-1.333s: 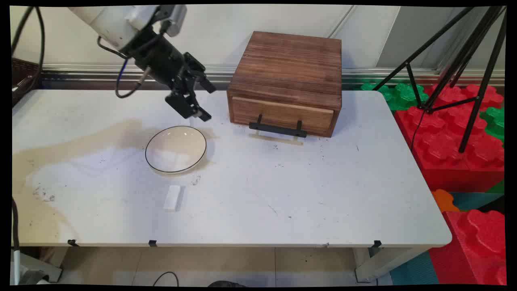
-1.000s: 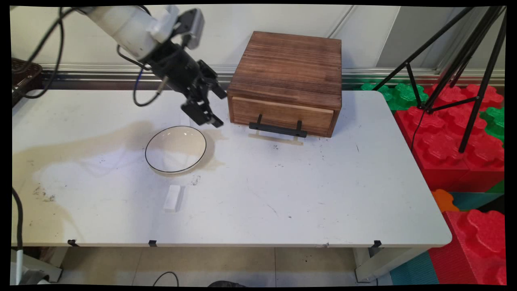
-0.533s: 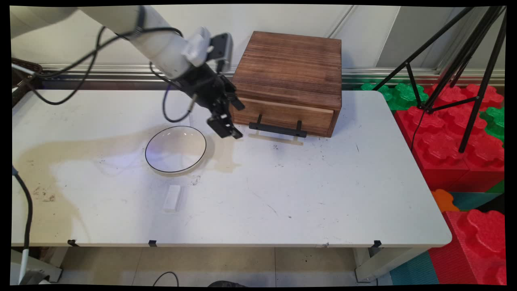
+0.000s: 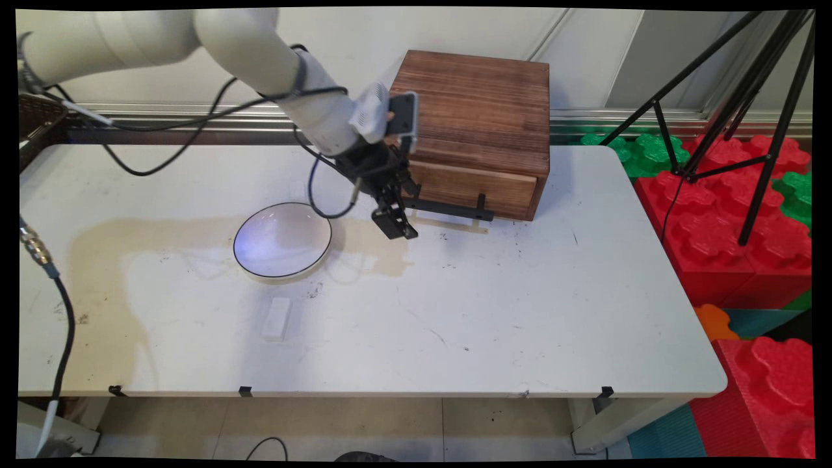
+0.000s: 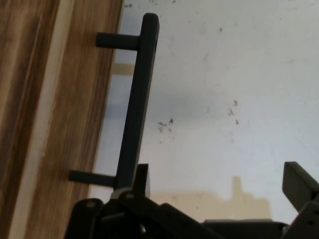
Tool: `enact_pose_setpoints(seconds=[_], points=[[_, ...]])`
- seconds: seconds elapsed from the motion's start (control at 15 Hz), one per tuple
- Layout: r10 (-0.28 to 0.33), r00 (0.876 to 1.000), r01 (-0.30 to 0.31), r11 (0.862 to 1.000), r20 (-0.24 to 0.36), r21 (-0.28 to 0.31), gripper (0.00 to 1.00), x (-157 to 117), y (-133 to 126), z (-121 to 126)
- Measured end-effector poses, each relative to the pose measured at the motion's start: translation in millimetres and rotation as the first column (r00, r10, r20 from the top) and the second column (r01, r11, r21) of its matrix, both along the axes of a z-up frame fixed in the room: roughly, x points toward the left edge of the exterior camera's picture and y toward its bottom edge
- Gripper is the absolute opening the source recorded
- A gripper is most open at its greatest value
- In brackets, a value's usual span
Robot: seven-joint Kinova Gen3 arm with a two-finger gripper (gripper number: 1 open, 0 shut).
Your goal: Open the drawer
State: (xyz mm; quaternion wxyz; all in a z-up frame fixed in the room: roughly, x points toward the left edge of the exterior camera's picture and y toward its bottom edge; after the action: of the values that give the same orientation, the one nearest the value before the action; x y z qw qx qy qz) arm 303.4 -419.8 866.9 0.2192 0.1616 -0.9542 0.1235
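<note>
My black gripper (image 4: 403, 211) hangs open just above the table, at the left end of the black bar handle (image 4: 448, 208) on the wooden box's (image 4: 474, 104) drawer front (image 4: 484, 186). One finger (image 4: 398, 229) is on the table side of the bar; the other lies close to the bar's end. In the hand view the handle (image 5: 137, 99) runs up the picture beside the wood (image 5: 65, 109). My gripper (image 5: 219, 184) stands open there, one fingertip (image 5: 142, 177) right by the bar's near end. Nothing is held.
A white bowl with a dark rim (image 4: 283, 239) sits left of the gripper. A small white block (image 4: 277, 318) lies nearer the table's front edge. A black tripod (image 4: 747, 97) and red and green foam blocks (image 4: 734, 227) stand off the right side.
The arm has swung right and lower, carrying the open gripper from beyond the bowl's far rim to the left end of the drawer handle. Bowl, block and box have not moved.
</note>
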Motion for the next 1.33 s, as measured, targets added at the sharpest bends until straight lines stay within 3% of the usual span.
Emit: enact_pose_setpoints(seconds=[0.6,1.33], points=[[-0.053,0.998,0.055,0.998,0.044,-0.036,1.0,-37.4,-29.9,-33.5],[-0.119,0.987,0.127,0.99,0.111,-0.063,1.0,-50.8,-48.8,-55.7]])
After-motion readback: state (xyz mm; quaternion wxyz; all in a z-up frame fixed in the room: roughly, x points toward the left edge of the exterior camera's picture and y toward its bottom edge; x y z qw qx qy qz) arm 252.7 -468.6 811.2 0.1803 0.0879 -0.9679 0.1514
